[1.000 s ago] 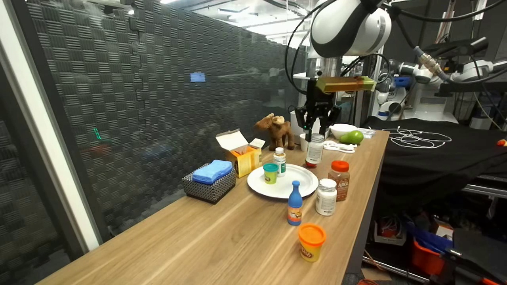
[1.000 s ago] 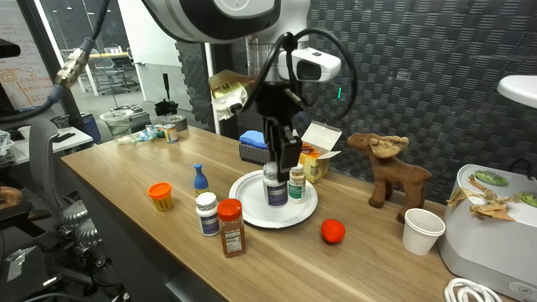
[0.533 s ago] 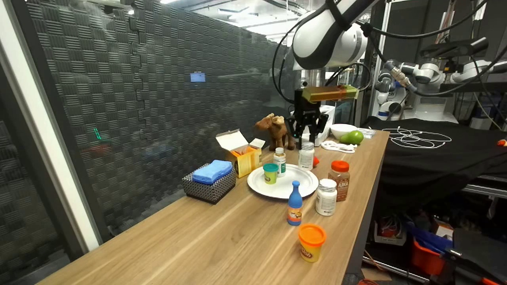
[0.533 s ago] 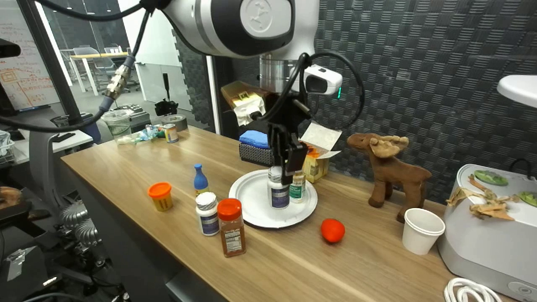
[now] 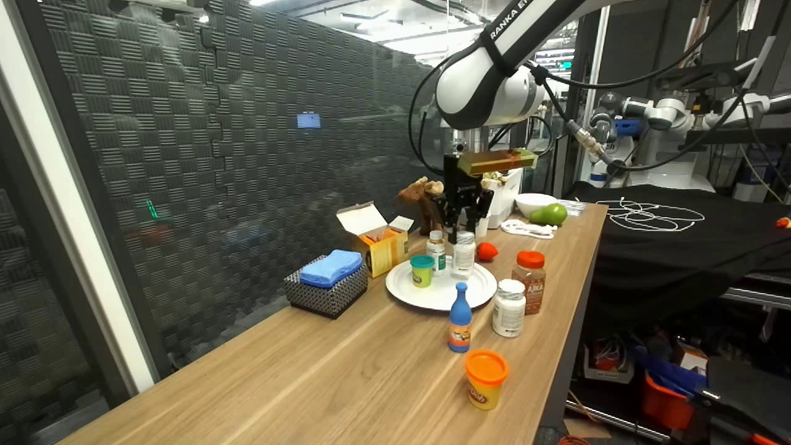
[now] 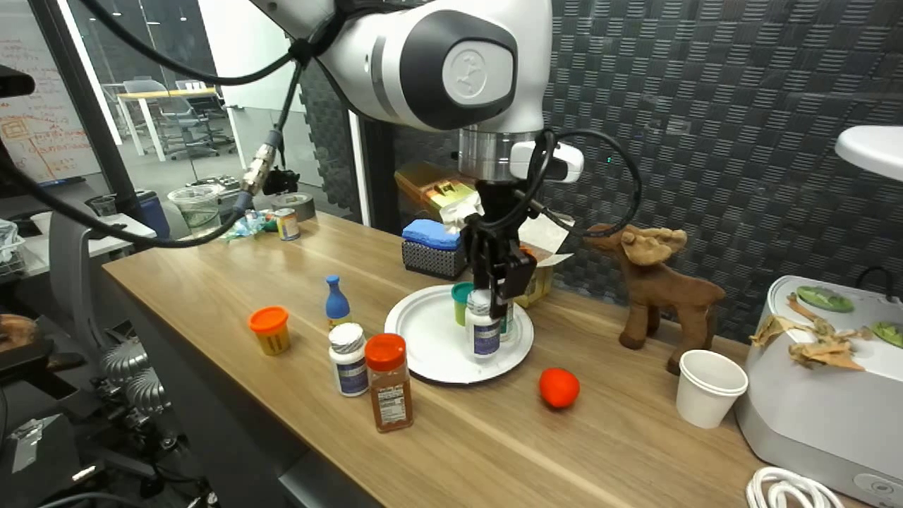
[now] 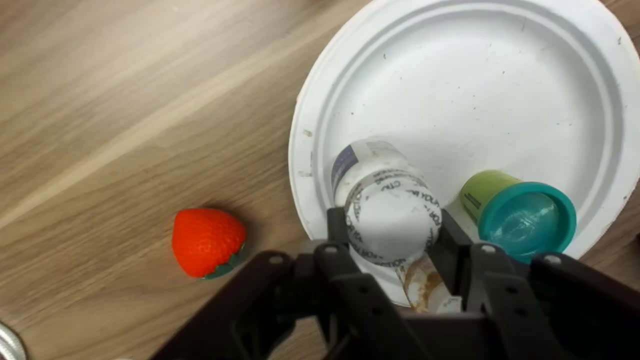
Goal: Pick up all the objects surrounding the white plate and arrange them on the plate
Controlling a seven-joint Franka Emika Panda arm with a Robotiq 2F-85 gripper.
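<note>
My gripper (image 7: 392,227) is shut on the cap of a white bottle (image 6: 484,335), held upright at the white plate's (image 6: 423,349) edge; I cannot tell if its base touches. On the plate are a green tub with teal lid (image 7: 525,220) and a small green-labelled bottle (image 5: 435,253), partly hidden by the gripper in the wrist view. Around the plate on the table are a red strawberry (image 7: 207,242), a red-capped spice jar (image 5: 530,284), a second white bottle (image 5: 509,309), a blue bottle (image 5: 460,318) and an orange-lidded tub (image 5: 486,380).
A yellow open box (image 5: 383,250) and a black mesh box with blue cloth (image 5: 327,293) stand beside the plate. A brown toy moose (image 6: 663,289), white cups (image 6: 711,388), a white appliance (image 6: 825,402) and a white cable (image 6: 794,490) are at the far end.
My gripper has carried the white bottle lower and across toward the plate, close to the green-labelled bottle. The strawberry it hid in an exterior view now shows. The other objects have not moved.
</note>
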